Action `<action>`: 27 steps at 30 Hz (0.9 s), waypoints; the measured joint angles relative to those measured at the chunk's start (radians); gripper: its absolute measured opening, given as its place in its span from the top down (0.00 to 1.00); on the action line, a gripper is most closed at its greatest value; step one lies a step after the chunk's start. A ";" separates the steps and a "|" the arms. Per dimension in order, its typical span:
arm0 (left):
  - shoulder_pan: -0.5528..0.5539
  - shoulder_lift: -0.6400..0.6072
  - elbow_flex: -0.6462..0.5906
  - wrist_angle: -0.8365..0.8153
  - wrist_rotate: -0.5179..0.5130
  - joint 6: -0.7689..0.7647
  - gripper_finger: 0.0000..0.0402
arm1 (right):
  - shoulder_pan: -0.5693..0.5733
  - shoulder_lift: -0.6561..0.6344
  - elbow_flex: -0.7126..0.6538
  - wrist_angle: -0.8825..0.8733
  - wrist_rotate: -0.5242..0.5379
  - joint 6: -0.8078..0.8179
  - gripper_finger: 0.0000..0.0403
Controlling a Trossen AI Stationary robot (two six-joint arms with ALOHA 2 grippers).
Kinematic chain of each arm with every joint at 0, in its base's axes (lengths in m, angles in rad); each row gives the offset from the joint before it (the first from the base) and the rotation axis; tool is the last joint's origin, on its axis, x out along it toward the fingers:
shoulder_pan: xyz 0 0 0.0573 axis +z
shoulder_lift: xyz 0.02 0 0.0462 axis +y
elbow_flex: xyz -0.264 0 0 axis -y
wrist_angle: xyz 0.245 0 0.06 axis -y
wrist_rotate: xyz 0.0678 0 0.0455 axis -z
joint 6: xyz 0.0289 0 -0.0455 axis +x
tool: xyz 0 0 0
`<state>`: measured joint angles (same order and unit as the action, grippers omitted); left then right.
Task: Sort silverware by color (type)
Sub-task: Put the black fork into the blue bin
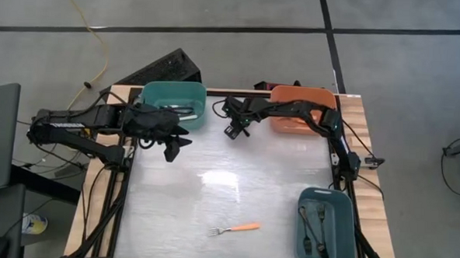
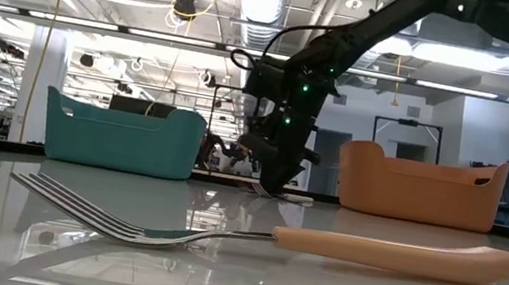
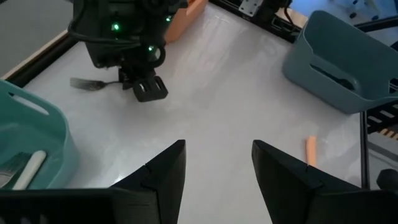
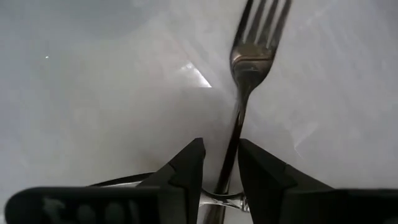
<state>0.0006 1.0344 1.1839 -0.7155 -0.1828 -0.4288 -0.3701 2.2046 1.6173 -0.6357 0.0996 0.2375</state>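
Observation:
My right gripper (image 4: 221, 163) is low over the table's far middle (image 1: 234, 131), pointing steeply down and closing on a fork (image 4: 245, 68) with silver tines. The fork's handle is hidden. In the left wrist view its tines (image 3: 87, 83) stick out sideways from the gripper, close to the tabletop. My left gripper (image 3: 217, 174) hangs open and holds nothing, raised beside the teal bin (image 1: 173, 103) at the far left. An orange-handled fork (image 1: 235, 229) lies flat on the table near the front edge. My right gripper has the fork's thin metal neck (image 4: 235, 140) between its two fingers, a little behind the tines. The fingers come from above, slanting down, with the fork running out ahead between them. The fork rests on the table.
An orange bin (image 1: 301, 109) stands at the far right and a blue-grey bin (image 1: 327, 230) with dark forks at the near right. The teal bin holds a cream-handled piece (image 3: 28, 171). The table's middle (image 1: 236, 176) is bare.

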 joint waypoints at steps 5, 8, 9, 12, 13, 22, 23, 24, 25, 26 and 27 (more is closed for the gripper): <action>0.000 0.000 0.000 0.000 -0.001 0.026 0.58 | 0.015 0.001 -0.001 0.002 -0.017 -0.003 0.70; 0.000 0.000 0.000 0.000 -0.001 0.027 0.58 | 0.024 0.001 -0.001 0.002 -0.045 -0.003 0.72; 0.000 0.000 0.000 0.000 0.002 0.027 0.58 | 0.027 0.001 -0.001 0.001 -0.050 -0.003 0.73; 0.000 0.000 0.000 0.000 0.019 0.035 0.58 | 0.042 0.001 -0.001 -0.006 -0.060 -0.010 0.78; 0.000 0.000 0.000 -0.001 0.021 0.042 0.58 | 0.047 0.001 -0.001 -0.009 -0.063 -0.012 0.80; -0.007 0.000 0.001 -0.021 0.022 0.094 0.58 | 0.086 -0.001 -0.002 -0.016 -0.091 -0.033 0.96; -0.007 0.000 0.001 -0.026 0.022 0.105 0.58 | 0.090 -0.002 -0.002 -0.015 -0.095 -0.033 0.96; -0.007 0.000 0.001 -0.031 0.021 0.117 0.58 | 0.093 -0.002 -0.003 -0.015 -0.102 -0.033 0.96; -0.007 0.000 0.001 -0.033 0.021 0.127 0.58 | 0.096 -0.003 -0.002 -0.016 -0.116 -0.032 0.96; -0.007 0.000 0.001 -0.033 0.022 0.134 0.58 | 0.098 -0.011 -0.003 -0.019 -0.133 -0.026 0.96; -0.007 0.000 0.001 -0.033 0.021 0.139 0.58 | 0.101 -0.023 -0.005 -0.033 -0.159 -0.022 0.96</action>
<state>-0.0063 1.0344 1.1847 -0.7486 -0.1613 -0.2895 -0.2691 2.1817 1.6122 -0.6685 -0.0594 0.2151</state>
